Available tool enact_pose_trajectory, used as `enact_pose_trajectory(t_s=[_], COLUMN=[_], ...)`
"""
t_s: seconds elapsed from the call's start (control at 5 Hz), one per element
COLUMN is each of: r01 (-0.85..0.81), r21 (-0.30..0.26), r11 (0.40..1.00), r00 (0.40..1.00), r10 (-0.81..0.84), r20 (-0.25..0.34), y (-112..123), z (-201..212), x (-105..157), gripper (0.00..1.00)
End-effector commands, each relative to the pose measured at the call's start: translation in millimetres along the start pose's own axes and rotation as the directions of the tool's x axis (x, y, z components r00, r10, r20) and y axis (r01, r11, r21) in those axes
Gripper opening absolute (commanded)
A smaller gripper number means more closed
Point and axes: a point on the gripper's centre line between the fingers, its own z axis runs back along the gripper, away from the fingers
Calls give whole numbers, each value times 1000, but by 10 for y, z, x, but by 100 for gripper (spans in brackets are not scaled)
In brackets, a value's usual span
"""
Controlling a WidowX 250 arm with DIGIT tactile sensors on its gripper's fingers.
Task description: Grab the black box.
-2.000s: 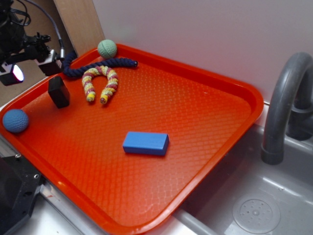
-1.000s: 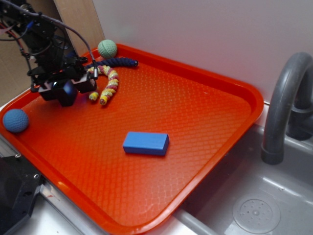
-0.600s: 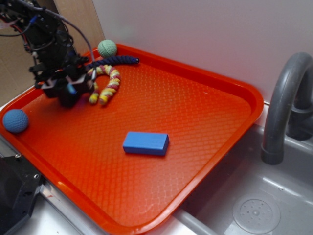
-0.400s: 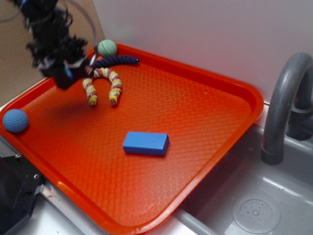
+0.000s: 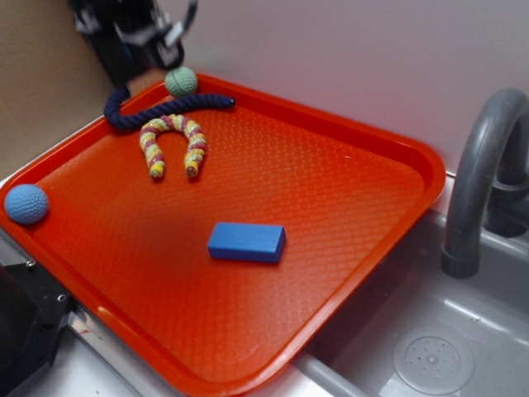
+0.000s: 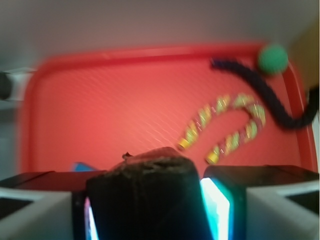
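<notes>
Grasp looks made, so best handled by keeping the squeeze steady and lifting straight, slowly, without swinging over the toys below

Clenched on the small matte black rectangular block (image 6: 150, 197) in the wrist view, black robot gripper (image 6: 152, 210) with a jaw at each side of it; block raised clear of the tray. In the exterior view, gripper (image 5: 136, 33) high at the top left corner, block not told apart from the dark arm there

Large orange plastic tray (image 5: 347, 215) beside a grey sink (image 5: 463, 347), holding, largest first:
- dark navy rope (image 5: 165, 106) near the far rim
- yellow and red striped rope bent in a horseshoe (image 5: 173, 141) just beside it
- flat blue rectangular block (image 5: 246, 241) near the middle, well apart from the ropes
- blue knitted ball (image 5: 26, 203) at the left rim
- green knitted ball (image 5: 181, 81) at the far corner
</notes>
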Motion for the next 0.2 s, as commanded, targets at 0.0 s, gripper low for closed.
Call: enact_pose_trajectory(t_s=[0.0], r01=[-38], r21=[20], r11=[999], r00=[999], r10=[37], r20=[32], y=[77], z=[237], x=[-139], gripper=[0])
